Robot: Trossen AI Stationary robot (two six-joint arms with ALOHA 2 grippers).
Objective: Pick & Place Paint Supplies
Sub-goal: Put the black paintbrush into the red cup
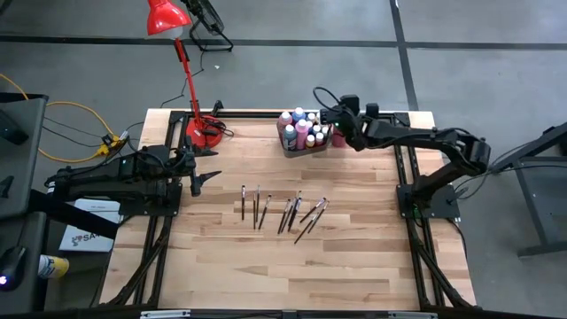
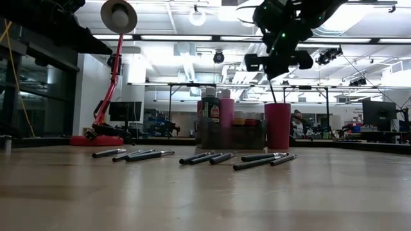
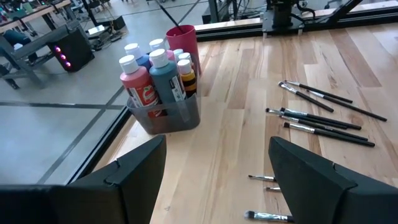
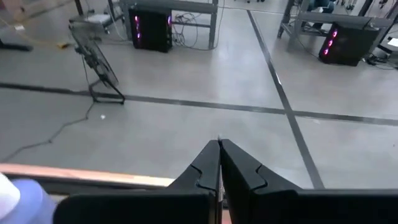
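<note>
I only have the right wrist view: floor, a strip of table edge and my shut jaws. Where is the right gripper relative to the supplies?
Observer: The right gripper hangs directly above the red cup, beside the grey bin of paint bottles.
Operator: Anything in that cup?
Observer: One paintbrush handle sticks up out of it toward your gripper. I cannot tell whether the jaws grip it.
Operator: What lies on the table?
Observer: A loose row of paintbrushes lies mid-table.
Operator: And the left arm?
Observer: The left gripper waits at the table's left side, jaws open.
</note>
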